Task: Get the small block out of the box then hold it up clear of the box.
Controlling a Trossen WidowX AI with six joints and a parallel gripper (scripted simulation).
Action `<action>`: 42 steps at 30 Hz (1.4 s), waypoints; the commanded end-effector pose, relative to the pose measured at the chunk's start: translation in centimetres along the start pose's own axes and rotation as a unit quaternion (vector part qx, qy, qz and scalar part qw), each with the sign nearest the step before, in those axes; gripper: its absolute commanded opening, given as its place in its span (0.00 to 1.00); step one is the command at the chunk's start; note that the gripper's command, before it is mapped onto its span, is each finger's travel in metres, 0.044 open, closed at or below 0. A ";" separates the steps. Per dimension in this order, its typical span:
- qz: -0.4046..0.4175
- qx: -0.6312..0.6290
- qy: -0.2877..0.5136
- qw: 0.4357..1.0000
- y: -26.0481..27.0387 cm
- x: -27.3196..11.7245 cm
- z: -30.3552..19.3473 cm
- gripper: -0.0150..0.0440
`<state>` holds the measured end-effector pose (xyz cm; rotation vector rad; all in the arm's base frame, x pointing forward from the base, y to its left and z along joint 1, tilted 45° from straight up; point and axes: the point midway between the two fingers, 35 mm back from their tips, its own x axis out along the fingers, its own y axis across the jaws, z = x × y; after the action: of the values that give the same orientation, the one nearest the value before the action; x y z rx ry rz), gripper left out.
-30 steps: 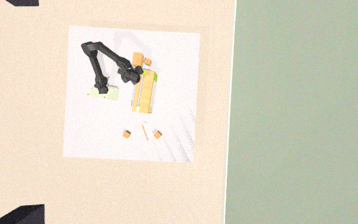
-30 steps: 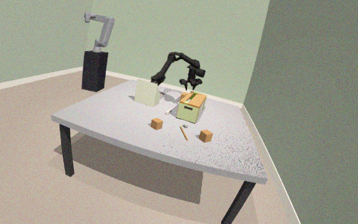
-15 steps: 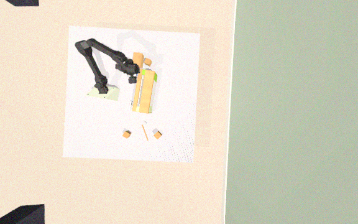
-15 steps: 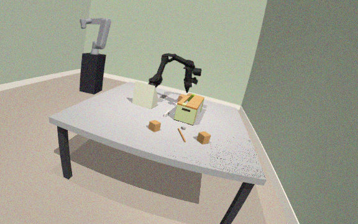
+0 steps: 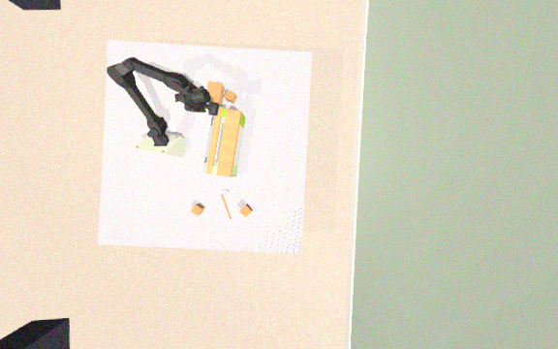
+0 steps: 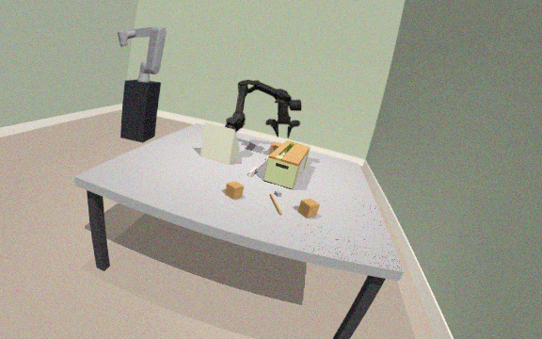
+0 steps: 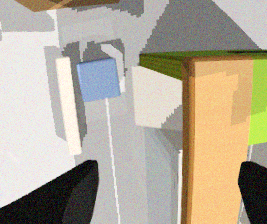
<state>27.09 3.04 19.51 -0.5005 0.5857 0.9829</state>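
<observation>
- Three orange blocks and a thin stick lie about the box (image 5: 225, 142) in the top view, mid-frame; the gripper (image 5: 213, 108) sits at the box's upper end, near a larger orange block (image 5: 215, 90).
- From the exterior view, the gripper (image 6: 282, 126) hangs above the far end of the box (image 6: 287, 165), well off the table (image 6: 167, 188); no writing shows on anything.
- Upper left of centre in the wrist view lies a small blue block (image 7: 99, 79), seemingly on the table beside the box's (image 7: 213, 156) corner, not between the dark fingers, which stand partly open and hold nothing.
- Judged best: centre over the blue block, descend straight, and keep off the box wall.
</observation>
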 end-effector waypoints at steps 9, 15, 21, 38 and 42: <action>-0.064 -0.721 0.081 0.685 1.5 -1.3 2.5 0.74; -0.065 -0.725 0.082 0.681 1.5 -1.3 2.5 0.74; -0.065 -0.725 0.082 0.681 1.5 -1.3 2.5 0.74; -0.068 -0.724 0.080 0.681 3.3 7.9 2.5 0.74; -0.067 -0.724 0.080 0.681 3.3 8.4 2.5 0.74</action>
<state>28.29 11.10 16.06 -2.0435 -0.2590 1.1020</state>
